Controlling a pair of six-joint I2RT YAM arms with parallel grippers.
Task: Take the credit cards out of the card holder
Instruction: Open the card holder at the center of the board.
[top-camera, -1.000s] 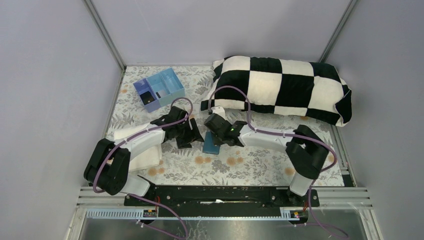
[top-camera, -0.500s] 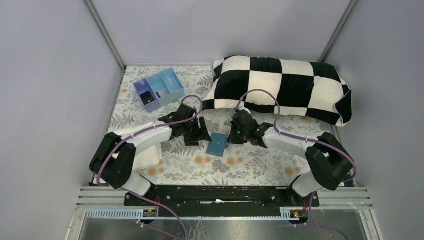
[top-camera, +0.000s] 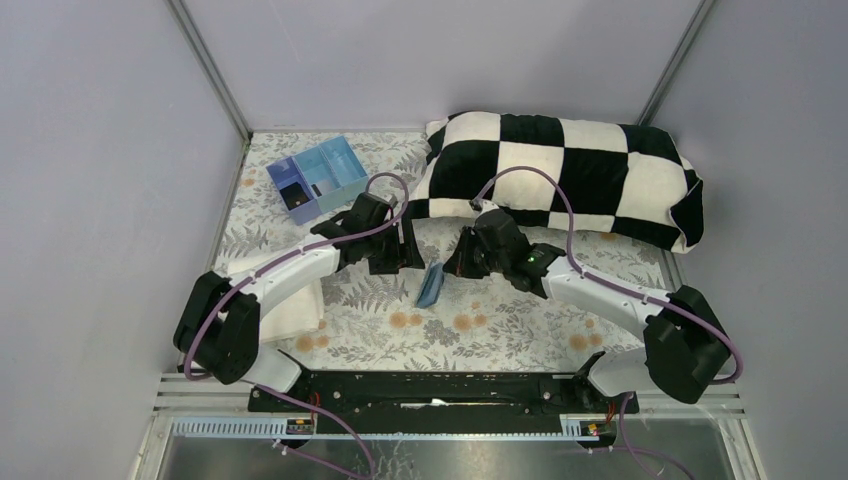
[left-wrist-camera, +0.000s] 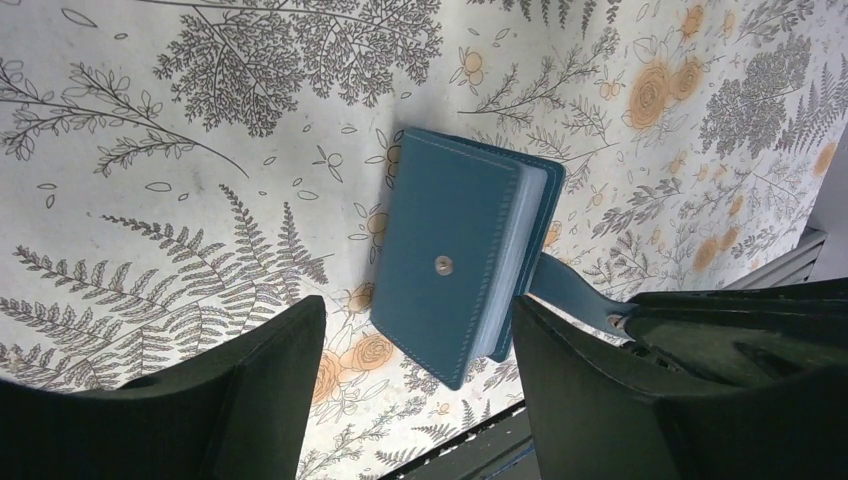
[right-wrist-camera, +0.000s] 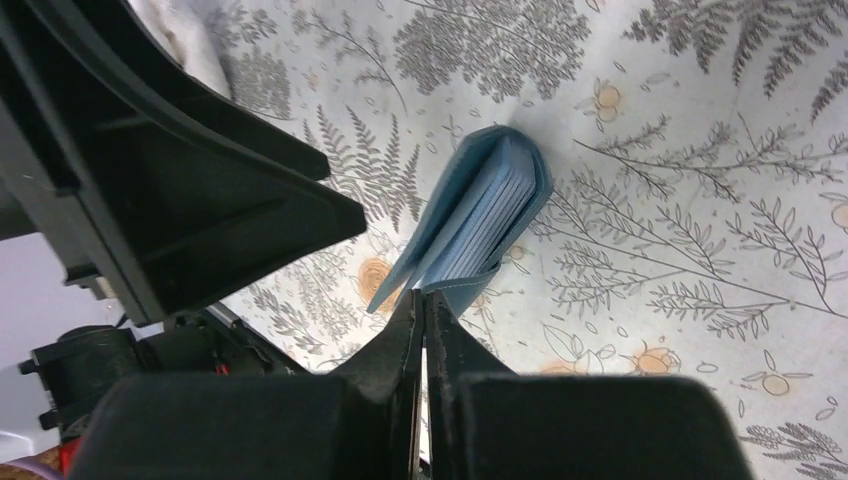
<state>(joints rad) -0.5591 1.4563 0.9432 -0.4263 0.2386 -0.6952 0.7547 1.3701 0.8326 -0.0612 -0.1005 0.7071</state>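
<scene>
Top external view shows a floral cloth (top-camera: 500, 330) over the table, lilac walls (top-camera: 100, 150) around it and a checkered pillow (top-camera: 560, 175) at the back. The card holder (top-camera: 431, 285) sits mid-table between the arms, tipped on edge, its long axis running near to far. Its spine faces away from the right gripper (top-camera: 452, 272), which is clenched on its strap. The left gripper (top-camera: 400, 255) hangs spread wide just beside it, grasping nothing.

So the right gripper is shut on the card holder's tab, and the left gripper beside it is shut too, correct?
Not quite. The left gripper is open, not shut: the left wrist view shows its fingers wide apart, with the card holder seen between them. The right gripper is indeed shut on the tab.
</scene>
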